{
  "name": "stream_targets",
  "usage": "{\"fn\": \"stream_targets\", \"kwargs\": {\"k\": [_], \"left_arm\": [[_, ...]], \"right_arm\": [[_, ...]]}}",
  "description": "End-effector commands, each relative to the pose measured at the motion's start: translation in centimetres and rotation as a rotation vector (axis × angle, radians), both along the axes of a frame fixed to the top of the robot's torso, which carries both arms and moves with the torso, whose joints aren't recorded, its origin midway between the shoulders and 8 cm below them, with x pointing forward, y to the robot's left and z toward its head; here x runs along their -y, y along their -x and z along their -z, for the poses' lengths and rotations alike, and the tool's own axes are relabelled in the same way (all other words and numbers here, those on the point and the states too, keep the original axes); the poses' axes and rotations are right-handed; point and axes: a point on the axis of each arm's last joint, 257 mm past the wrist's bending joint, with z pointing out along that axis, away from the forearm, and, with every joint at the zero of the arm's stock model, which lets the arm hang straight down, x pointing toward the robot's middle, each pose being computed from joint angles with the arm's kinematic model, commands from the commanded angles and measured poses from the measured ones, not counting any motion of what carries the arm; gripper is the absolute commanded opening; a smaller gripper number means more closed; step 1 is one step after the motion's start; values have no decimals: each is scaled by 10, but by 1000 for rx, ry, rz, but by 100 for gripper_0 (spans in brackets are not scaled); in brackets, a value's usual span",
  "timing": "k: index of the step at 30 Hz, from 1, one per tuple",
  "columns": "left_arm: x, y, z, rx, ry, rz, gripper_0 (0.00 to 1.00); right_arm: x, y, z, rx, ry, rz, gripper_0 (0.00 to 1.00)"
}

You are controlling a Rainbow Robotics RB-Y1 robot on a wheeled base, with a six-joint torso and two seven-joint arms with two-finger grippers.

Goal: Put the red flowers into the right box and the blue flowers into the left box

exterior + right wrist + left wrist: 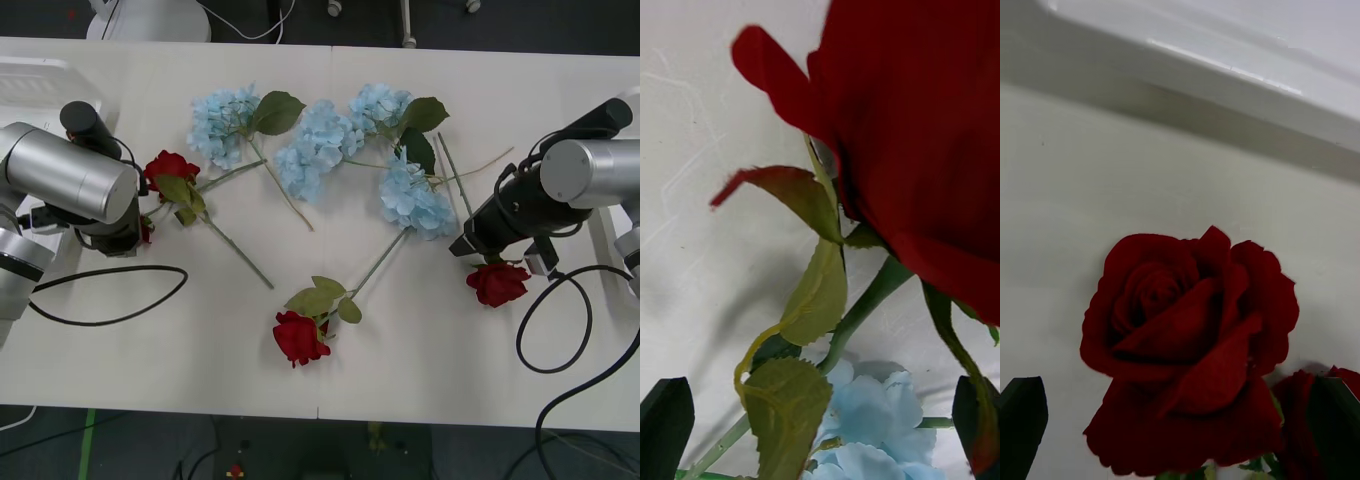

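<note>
Front view: the right gripper (470, 243) hangs low over the table (430, 360) beside a red rose (497, 283), while the left gripper (125, 240) sits at the table's left edge against another red rose (171, 166). A third rose (299, 337) lies near the front edge, and the blue flowers (320, 140) sprawl across the middle. The left box (35, 80) shows as a white corner at the far left. Whether either pair of fingers is closing cannot be told from here.

Right wrist view: the black fingers (666, 424) stand spread, a red bloom (925, 150) close ahead and its stem (865, 304) running between them. A clean grasp probably means closing on the stem just below the bloom, clear of the leaf (786, 412) and the blue petals (865, 420).

Left wrist view: fingers (1022, 420) spread, a rose (1187, 345) centred between them, a white tray rim (1225, 82) beyond. This rose belongs in the right box, so the carry is long.

No writing or brand is legible
</note>
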Motion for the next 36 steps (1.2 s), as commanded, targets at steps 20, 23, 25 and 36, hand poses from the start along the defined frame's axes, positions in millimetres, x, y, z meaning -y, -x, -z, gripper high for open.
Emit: {"fn": "stream_targets", "kwargs": {"k": [20,23,25,36], "left_arm": [[19,-49,10,41,-4,-9,94],[16,-47,17,29,0,-9,8],[15,-47,19,29,1,-7,0],[16,-44,6,53,4,16,0]], "right_arm": [[-24,-1,12,37,-14,-48,89],[-24,2,15,33,-11,-54,70],[-24,2,15,35,-8,-58,66],[-20,4,21,35,5,-67,4]]}}
